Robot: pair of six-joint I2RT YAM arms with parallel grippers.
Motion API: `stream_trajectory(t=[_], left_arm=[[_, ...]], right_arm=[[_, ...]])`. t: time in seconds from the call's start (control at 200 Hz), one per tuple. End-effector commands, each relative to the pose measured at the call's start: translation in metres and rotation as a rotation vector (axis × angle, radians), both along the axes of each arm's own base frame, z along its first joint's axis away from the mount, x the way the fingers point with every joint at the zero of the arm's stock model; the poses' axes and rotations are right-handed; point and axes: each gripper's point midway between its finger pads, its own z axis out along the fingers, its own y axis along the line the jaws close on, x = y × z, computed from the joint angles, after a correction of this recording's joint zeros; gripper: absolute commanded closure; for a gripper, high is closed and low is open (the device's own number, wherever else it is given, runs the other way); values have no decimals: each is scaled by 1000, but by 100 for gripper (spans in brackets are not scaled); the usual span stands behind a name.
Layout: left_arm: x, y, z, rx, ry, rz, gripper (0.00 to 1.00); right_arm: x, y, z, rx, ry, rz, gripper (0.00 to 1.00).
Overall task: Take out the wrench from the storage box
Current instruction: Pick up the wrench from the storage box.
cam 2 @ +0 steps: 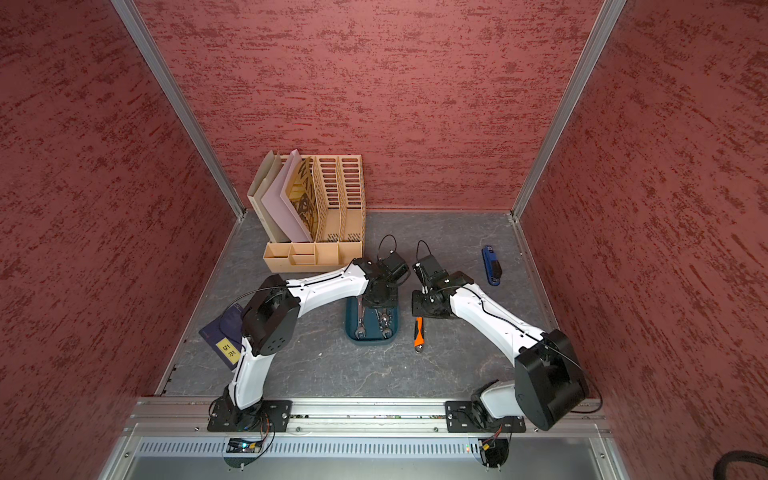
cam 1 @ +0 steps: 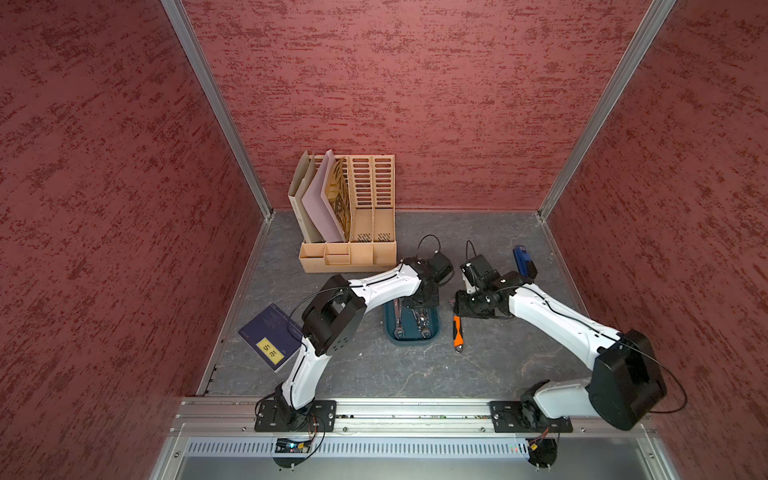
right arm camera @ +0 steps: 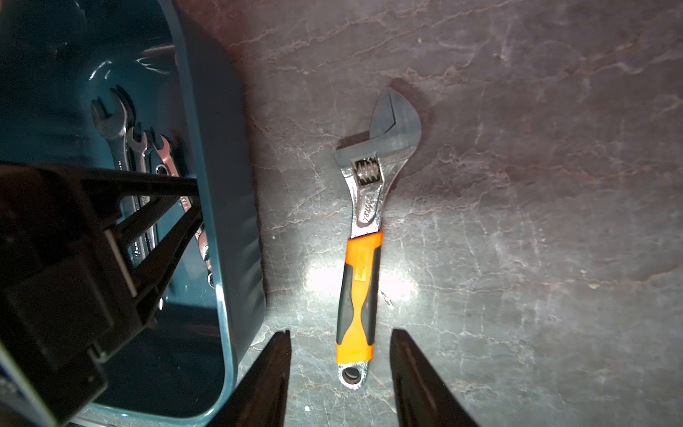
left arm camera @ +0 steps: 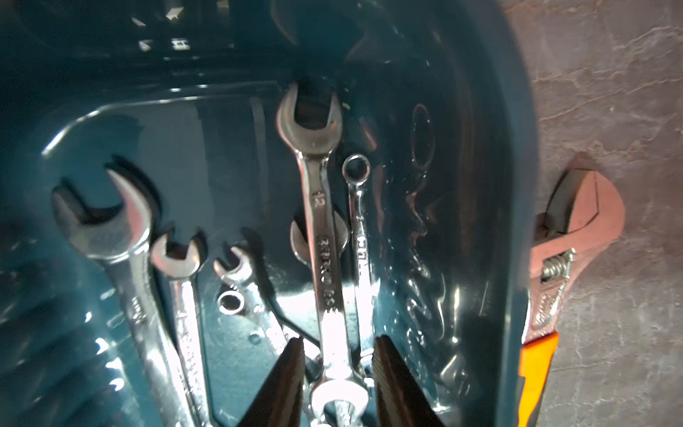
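One of several chrome wrenches in the teal storage box (left arm camera: 491,185) is straddled by the left gripper (left arm camera: 338,340), jaws parted; the right gripper (right arm camera: 340,332) hangs unclenched above an orange-handled adjustable wrench (right arm camera: 360,281) beside it.

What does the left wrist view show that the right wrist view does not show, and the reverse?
Only left wrist: the long wrench lying between the fingers of the open left claw, a thin ring wrench beside it. Only right wrist: the whole adjustable wrench with its orange handle, ahead of the open right claw. Both: the teal storage box, open-end wrenches inside it, the grey table.
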Motion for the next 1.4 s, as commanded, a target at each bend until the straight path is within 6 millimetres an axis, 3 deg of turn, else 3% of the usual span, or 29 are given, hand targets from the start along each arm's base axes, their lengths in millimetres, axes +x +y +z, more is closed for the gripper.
stream_trajectory(t=[0.0, 0.541, 0.706, 1.027, 1.392], left_arm=[[10, -2, -1, 3, -15, 23, 67], [17, 5, -27, 54, 8, 40, 70], [17, 6, -28, 55, 9, 40, 78], [20, 4, -15, 30, -18, 32, 86], [20, 8, 26, -9, -83, 23, 90]], right_arm=[[0, 0, 0, 11, -6, -10, 51], [-1, -1, -3, 6, 4, -11, 51], [-1, -1, -4, 5, 7, -10, 51], [-1, 0, -4, 8, 6, -7, 51], [0, 1, -1, 15, -2, -5, 51]])
